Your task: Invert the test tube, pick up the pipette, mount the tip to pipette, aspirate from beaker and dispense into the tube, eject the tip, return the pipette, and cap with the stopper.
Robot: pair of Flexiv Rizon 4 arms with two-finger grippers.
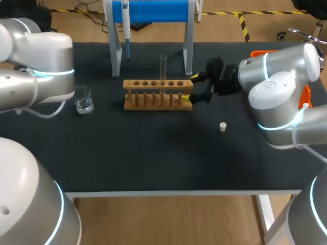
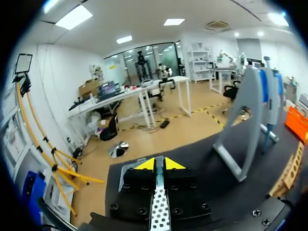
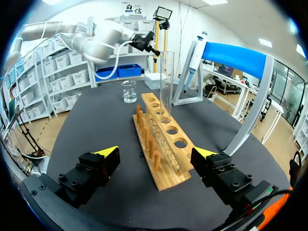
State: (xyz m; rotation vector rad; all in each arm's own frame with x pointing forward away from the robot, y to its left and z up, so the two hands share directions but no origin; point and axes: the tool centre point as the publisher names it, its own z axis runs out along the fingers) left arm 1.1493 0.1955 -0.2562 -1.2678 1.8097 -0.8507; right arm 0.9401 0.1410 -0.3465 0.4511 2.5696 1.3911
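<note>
The wooden rack (image 1: 158, 94) stands in the middle of the dark worktop (image 1: 153, 158). A clear test tube (image 1: 163, 66) stands upright in the rack's third hole from the right end.

The right arm comes in from the right. Its pincer (image 1: 193, 88) is released, with the yellow tips spread wide on either side of the rack's right end. In the right wrist view the same pincer (image 3: 156, 154) has the rack (image 3: 161, 144) end between its fingers, with a gap on both sides. Ahead of it along the rack is the test tube (image 3: 167, 82).

A small white stopper (image 1: 223, 126) lies on the worktop, nearer than the right pincer and to its right, apart from the rack. The glass beaker (image 1: 83, 99) stands left of the rack, near the left arm (image 1: 36, 76).

Behind the rack, a stand (image 1: 153, 10) with a blue top bar holds the pipette (image 1: 126, 30), which hangs tip down on its left side.

In the left wrist view the left pincer (image 2: 159, 164) is clenched with its yellow tips close together and something thin between them. It sits over the worktop's left part, and the stand (image 2: 250, 96) is to its right.
</note>
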